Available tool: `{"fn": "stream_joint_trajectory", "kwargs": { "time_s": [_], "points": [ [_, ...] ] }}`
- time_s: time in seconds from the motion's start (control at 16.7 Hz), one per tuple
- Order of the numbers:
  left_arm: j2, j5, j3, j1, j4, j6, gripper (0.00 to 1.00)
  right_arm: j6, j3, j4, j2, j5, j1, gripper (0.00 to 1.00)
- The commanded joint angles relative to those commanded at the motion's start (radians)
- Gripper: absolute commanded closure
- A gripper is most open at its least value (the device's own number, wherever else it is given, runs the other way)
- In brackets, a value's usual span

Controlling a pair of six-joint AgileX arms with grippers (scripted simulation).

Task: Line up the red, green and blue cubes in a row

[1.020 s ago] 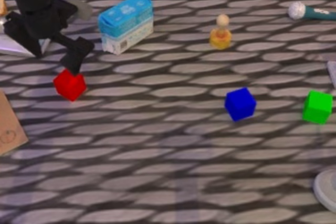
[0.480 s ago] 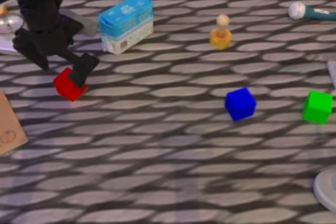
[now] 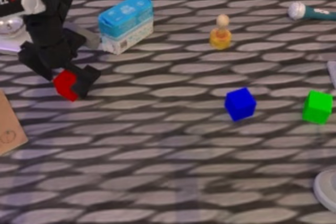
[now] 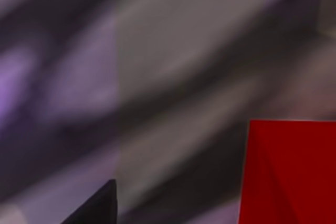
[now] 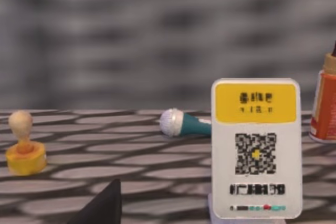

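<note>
The red cube (image 3: 64, 84) sits at the table's left, and my left gripper (image 3: 67, 77) is lowered over it, open, with one black finger on each side. In the left wrist view the red cube (image 4: 291, 171) fills the lower corner, and a gap separates it from the one fingertip (image 4: 100, 205) that shows. The blue cube (image 3: 240, 103) lies right of centre. The green cube (image 3: 317, 107) rests near the right edge. My right gripper (image 5: 168, 217) is out of the top view; its wrist view shows one fingertip (image 5: 107, 203) set wide, with nothing held.
A light-blue and white box (image 3: 126, 22) stands just to the right of the left arm. A yellow-based wooden stamp (image 3: 221, 32) and a teal microphone (image 3: 310, 11) lie at the back. A brown card (image 3: 8, 124) is at the left edge, a grey disc (image 3: 328, 190) front right, and a QR sign (image 5: 256, 148) beside an orange bottle (image 5: 325, 103).
My left gripper has come down from just behind the red cube until its fingers straddle it. None of the cubes has moved.
</note>
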Motion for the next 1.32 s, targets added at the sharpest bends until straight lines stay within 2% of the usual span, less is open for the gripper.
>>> {"fn": "stream_joint_trajectory", "kwargs": {
  "time_s": [0.78,1.32],
  "points": [
    [0.0,0.0,0.0,0.0,0.0,0.0,0.98,0.0,0.0,0.0,0.0,0.0,0.0,0.0],
    [-0.031,0.011,0.006,0.001,-0.012,-0.006,1.0,0.0,0.0,0.0,0.0,0.0,0.0,0.0]
  ]
}}
